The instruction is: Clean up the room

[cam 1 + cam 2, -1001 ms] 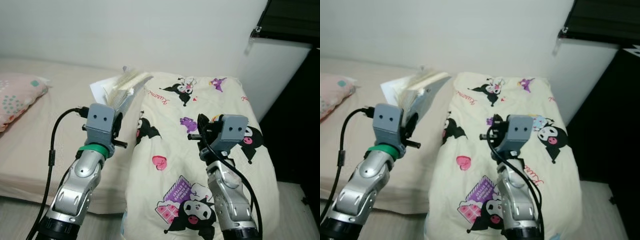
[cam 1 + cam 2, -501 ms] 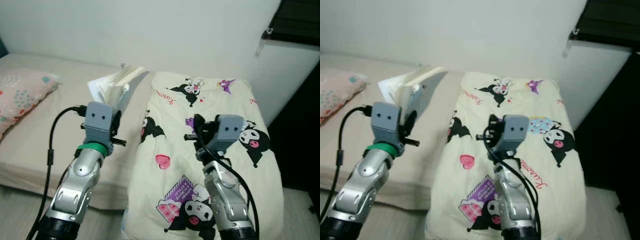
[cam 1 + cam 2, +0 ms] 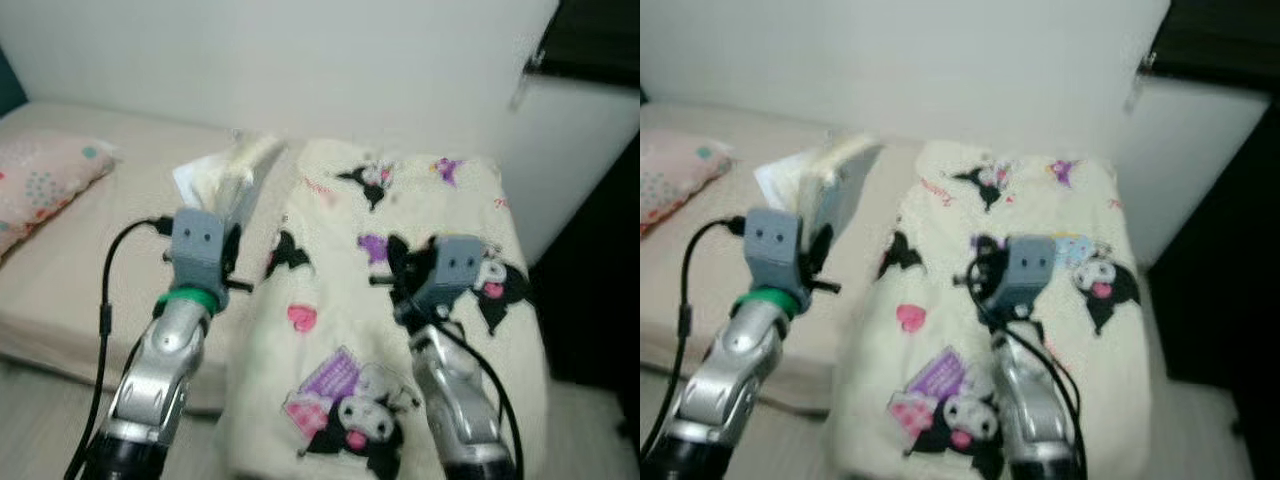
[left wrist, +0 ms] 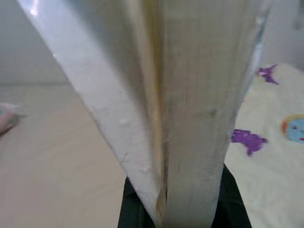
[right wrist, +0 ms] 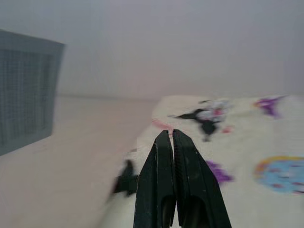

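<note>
The left pincer [image 4: 175,209] is closed on a thick open book [image 4: 190,95], held up over the bed [image 3: 60,270] — its black fingers mostly hidden behind the pages. The right pincer [image 5: 172,180] is shut and empty above the cartoon blanket [image 3: 340,330]. Everything looks blurry — the book's words can't be read.

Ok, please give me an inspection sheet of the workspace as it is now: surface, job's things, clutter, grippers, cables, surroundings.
Surface: beige bed, bare on its left part.
Job's things: cream cartoon-print blanket spread over the bed's right part; book, pale and thick, held upright.
Clutter: pink pillow at the bed's left end.
Grippers: left gripper shut on the book; right gripper shut, empty, above the blanket.
Cables: black cable looping along the left arm.
Surroundings: white wall; dark furniture on the right.
</note>
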Available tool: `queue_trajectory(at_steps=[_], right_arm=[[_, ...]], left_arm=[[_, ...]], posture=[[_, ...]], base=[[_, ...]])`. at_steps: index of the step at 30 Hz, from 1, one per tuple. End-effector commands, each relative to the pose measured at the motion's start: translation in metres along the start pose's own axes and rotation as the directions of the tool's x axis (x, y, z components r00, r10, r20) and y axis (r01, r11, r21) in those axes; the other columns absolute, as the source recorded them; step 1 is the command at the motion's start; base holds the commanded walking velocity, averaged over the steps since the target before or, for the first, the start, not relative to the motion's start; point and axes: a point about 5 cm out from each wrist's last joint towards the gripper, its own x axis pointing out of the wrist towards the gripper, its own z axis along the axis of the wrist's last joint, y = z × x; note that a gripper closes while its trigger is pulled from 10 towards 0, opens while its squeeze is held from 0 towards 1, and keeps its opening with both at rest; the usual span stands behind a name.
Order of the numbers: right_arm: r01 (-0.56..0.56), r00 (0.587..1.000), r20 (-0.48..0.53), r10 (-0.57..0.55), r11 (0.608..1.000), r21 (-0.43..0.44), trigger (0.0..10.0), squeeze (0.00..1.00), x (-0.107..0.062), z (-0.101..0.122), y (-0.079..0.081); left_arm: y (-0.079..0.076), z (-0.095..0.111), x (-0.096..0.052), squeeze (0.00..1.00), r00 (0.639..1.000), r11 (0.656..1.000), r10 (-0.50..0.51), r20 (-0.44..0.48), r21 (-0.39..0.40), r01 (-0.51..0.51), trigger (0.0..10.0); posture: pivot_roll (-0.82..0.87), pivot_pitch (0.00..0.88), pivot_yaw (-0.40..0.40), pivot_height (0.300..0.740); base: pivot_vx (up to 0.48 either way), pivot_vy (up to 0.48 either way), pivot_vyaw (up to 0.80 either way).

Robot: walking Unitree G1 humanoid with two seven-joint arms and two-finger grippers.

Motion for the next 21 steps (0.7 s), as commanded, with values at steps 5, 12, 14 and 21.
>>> queue_trajectory(at_steps=[5,12,14,21], right_arm=[[-0.010,1.000,-0.018,0.010,1.000,0.006,10.0,0.00,-0.002,-0.004,0.004],[-0.009,1.000,-0.025,0.009,1.000,0.005,10.0,0.00,-0.002,-0.006,0.003],[-0.009,1.000,-0.027,0.009,1.000,0.004,10.0,0.00,-0.003,-0.006,0.003],[-0.001,0.999,-0.043,0.001,1.000,0.001,10.0,0.00,-0.004,-0.010,0.002]], left_arm=[[0.002,0.005,-0.001,0.00,1.000,0.999,0.006,0.026,-0.032,-0.005,10.0],[0.001,0.003,-0.004,0.00,1.000,0.999,0.004,0.018,-0.044,-0.003,10.0],[0.000,0.002,-0.004,0.00,1.000,0.999,0.004,0.012,-0.047,-0.003,10.0],[0.001,-0.004,-0.006,0.00,1.000,0.999,0.011,-0.012,-0.046,-0.012,10.0]], posture=[[-0.04,0.022,0.027,0.707],[-0.03,0.021,0.028,0.707],[-0.03,0.021,0.028,0.707],[-0.03,0.023,0.025,0.707]], base=[[0.000,0.000,0.00],[0.000,0.000,0.00],[0.000,0.000,0.00],[0.000,0.092,0.00]])
